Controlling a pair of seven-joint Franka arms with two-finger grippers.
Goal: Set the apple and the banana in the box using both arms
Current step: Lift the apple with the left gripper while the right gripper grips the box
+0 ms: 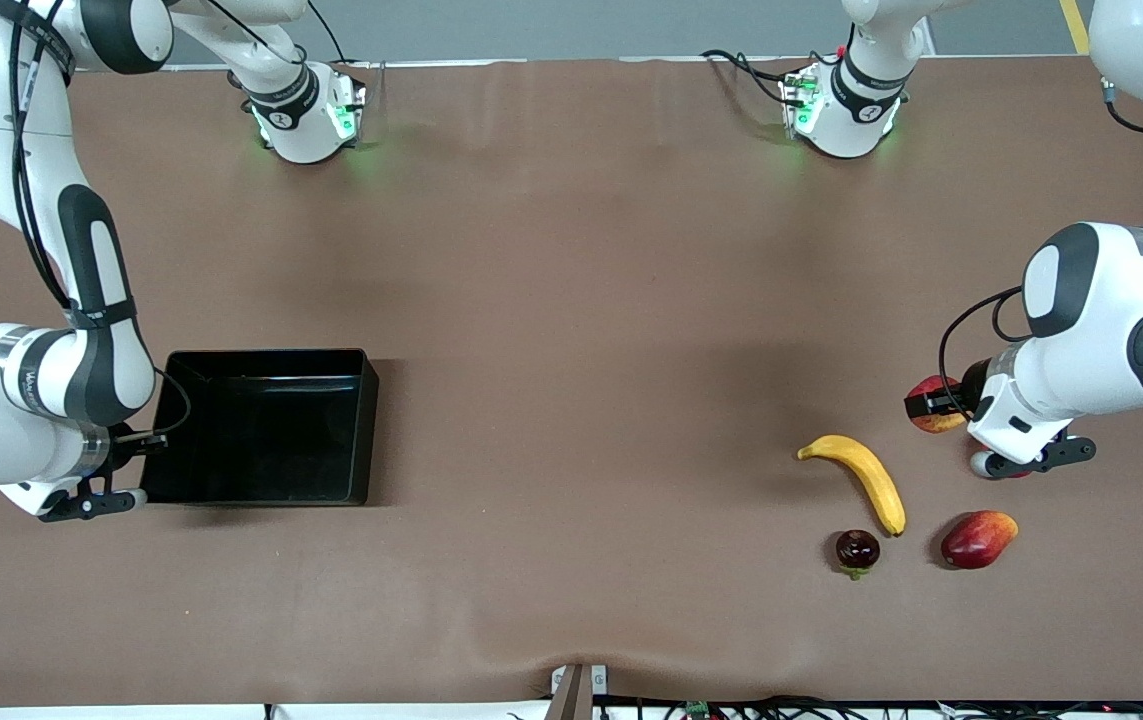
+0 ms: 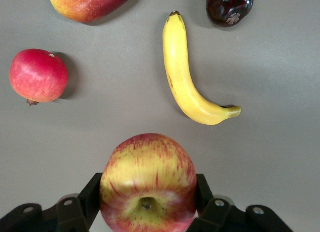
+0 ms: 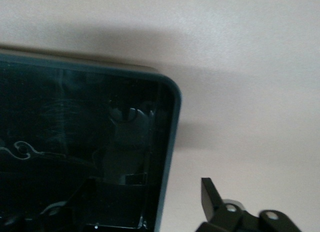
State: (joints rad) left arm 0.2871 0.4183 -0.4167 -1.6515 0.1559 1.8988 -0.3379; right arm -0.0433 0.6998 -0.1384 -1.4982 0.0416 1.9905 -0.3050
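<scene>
The apple [image 2: 147,167], red with yellow streaks, sits between the fingers of my left gripper [image 2: 148,202], which is shut on it. In the front view the apple [image 1: 934,422] and left gripper [image 1: 936,404] are well above the left arm's end of the table. The banana [image 1: 866,480] lies on the table beside the apple, nearer the front camera; it also shows in the left wrist view [image 2: 185,76]. The black box [image 1: 261,430] is empty at the right arm's end. My right gripper [image 1: 131,468] is open astride the box's end wall [image 3: 167,157], one finger [image 3: 212,197] outside it.
A dark purple round fruit [image 1: 858,549] and a red-orange mango [image 1: 978,538] lie near the banana's tip, nearer the front camera. A uniformly red round fruit [image 2: 38,75] lies beside the apple, mostly hidden under the left arm in the front view.
</scene>
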